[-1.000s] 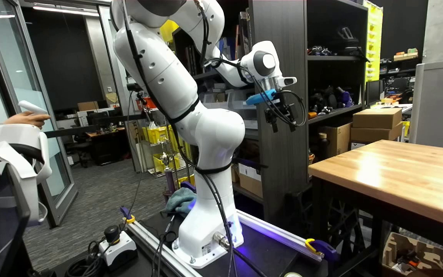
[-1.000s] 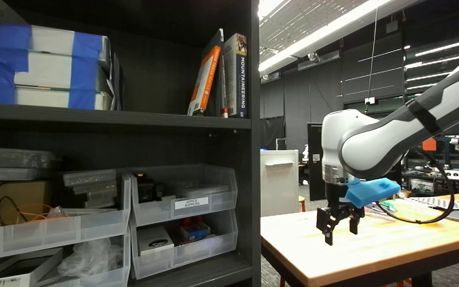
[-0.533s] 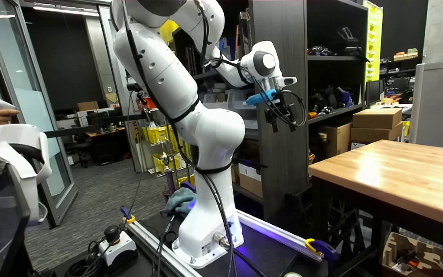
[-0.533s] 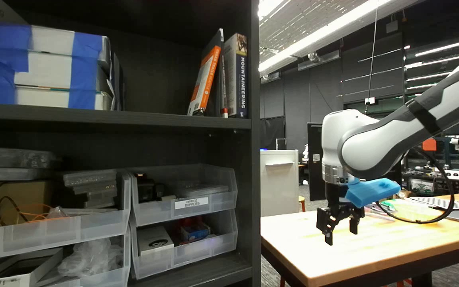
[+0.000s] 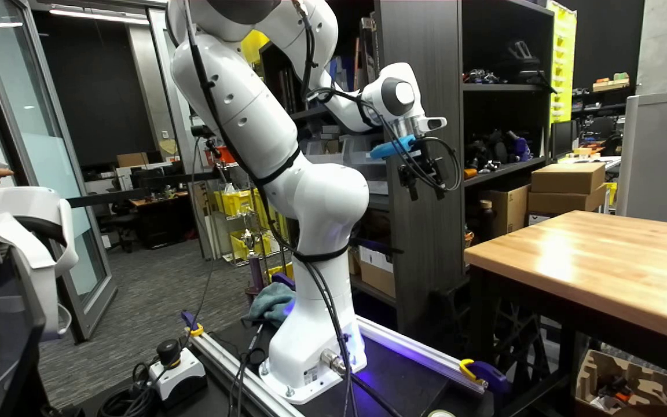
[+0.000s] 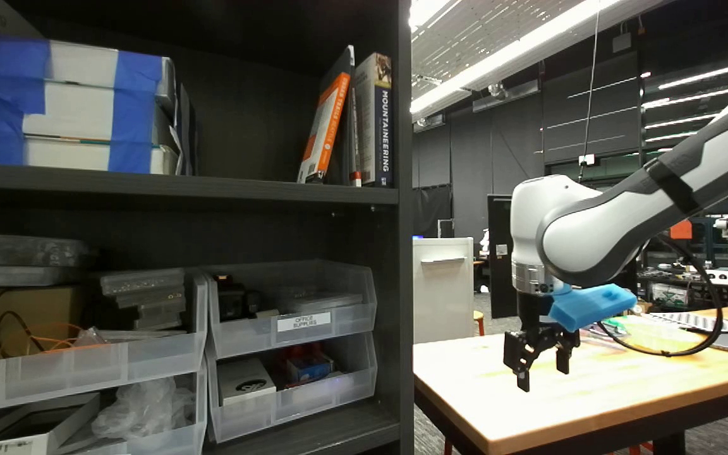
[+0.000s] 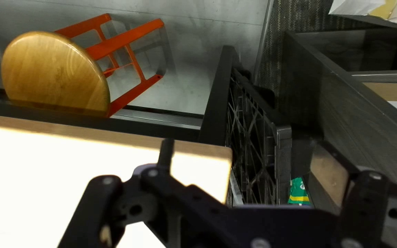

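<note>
Black two-fingered gripper (image 6: 543,371) in mid-air, jaws wide apart

The jaws stand wide with only air between them. A bright blue block (image 6: 591,306) sits just above them, on the right in an exterior view.

Nearest, but apart from the gripper in both exterior views, are a pale wooden table (image 6: 478,404) on a black frame and a dark grey wood-grain shelf unit (image 6: 406,265). In the wrist view the table's corner lies to the left, the shelf unit to the right, and between them stands a black plastic lattice panel (image 7: 257,151) with a green-and-yellow packet (image 7: 298,193) beside its near end. Beyond the table, far left, is an orange-red metal stool (image 7: 78,75) with a round wooden seat.

On the shelf unit, left of the gripper in an exterior view, a clear plastic bin labelled OFFICE SUPPLIES (image 6: 351,316) sits above another clear plastic bin (image 6: 323,398). One shelf higher, an orange-spined book (image 6: 330,123) leans beside an upright blue-spined MOUNTAINEERING book (image 6: 384,136), with white boxes (image 6: 79,107) banded with blue tape farther left
</note>
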